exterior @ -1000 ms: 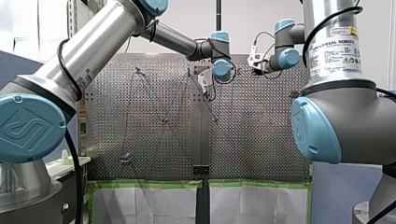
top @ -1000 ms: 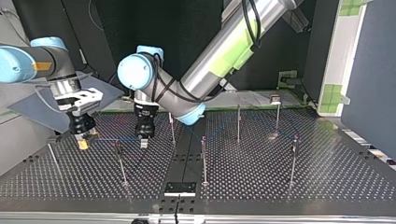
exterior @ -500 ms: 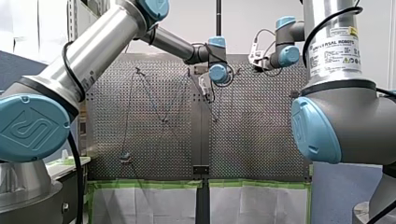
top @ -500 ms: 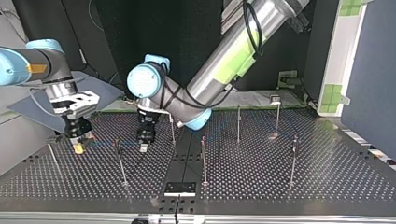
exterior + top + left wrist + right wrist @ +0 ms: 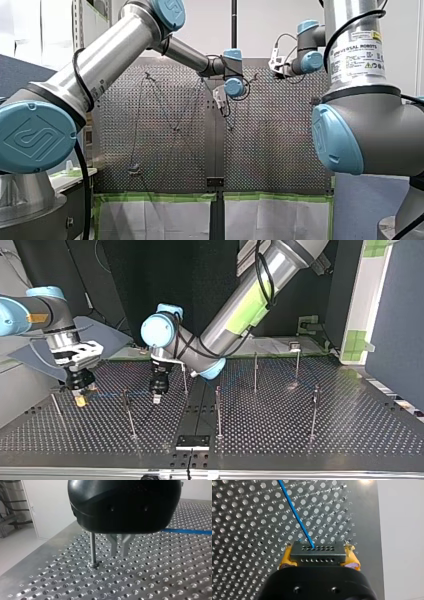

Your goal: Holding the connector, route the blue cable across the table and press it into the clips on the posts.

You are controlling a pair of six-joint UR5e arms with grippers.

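Observation:
My right gripper (image 5: 317,556) is shut on the black connector (image 5: 317,548), with its yellow pads (image 5: 286,558) against both ends. The blue cable (image 5: 294,513) runs out of the connector over the perforated table (image 5: 242,530). At the top view's left the same gripper (image 5: 80,400) hangs just above the table. The cable (image 5: 107,394) stretches from it toward my left gripper (image 5: 157,399). In the left wrist view my left gripper (image 5: 120,551) points down beside a thin metal post (image 5: 92,547). Its metal fingers stand a narrow gap apart with nothing between them. The cable (image 5: 187,531) passes off to one side.
Several thin posts stand across the table, such as a post (image 5: 128,412) between the grippers, one at the middle (image 5: 218,410) and one further right (image 5: 315,410). A black plate (image 5: 192,441) sits at the top view's near edge. Green-taped panels (image 5: 160,197) border the table.
My right gripper has carried the connector a little toward the top view's left. My left arm's wrist has shifted slightly right in that view, its gripper staying near the same post.

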